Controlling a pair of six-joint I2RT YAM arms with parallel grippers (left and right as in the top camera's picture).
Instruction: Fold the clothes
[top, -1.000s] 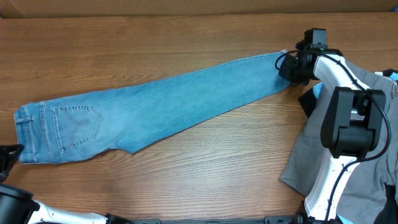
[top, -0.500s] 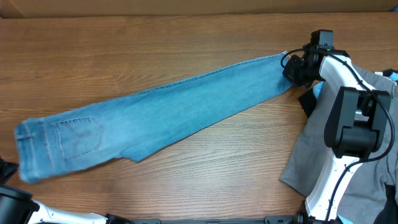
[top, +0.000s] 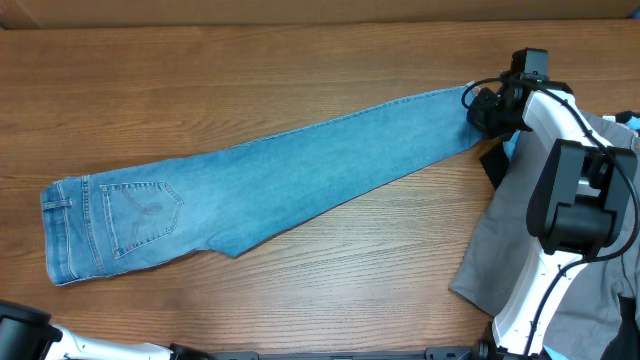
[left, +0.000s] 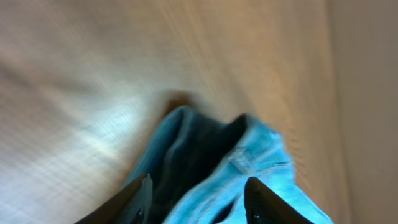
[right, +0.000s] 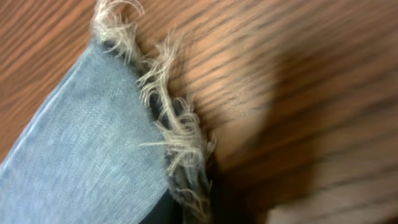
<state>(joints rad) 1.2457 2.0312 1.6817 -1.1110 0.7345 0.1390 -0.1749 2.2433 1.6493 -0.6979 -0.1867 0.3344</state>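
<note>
The light-blue jeans (top: 300, 175) lie flat in a long diagonal on the wooden table, with waist and back pocket (top: 140, 210) at the lower left and the leg end at the upper right. My right gripper (top: 480, 108) is just starting to open at the frayed hem (right: 177, 134); its fingers are mostly hidden in the right wrist view. My left gripper (left: 198, 193) is open, with blurred denim (left: 249, 155) lying between and beyond its fingers. It is out of the overhead view; only the left arm's base (top: 20, 330) shows.
Grey trousers (top: 495, 250) are heaped at the right edge under the right arm (top: 570, 200), with a black piece (top: 493, 162) and a pale-blue piece (top: 510, 145) beside them. The table's far edge (top: 300, 22) runs along the top.
My right gripper moved right with the hem and the whole jeans slid right with it. My left gripper drew back off the overhead view's left edge.
</note>
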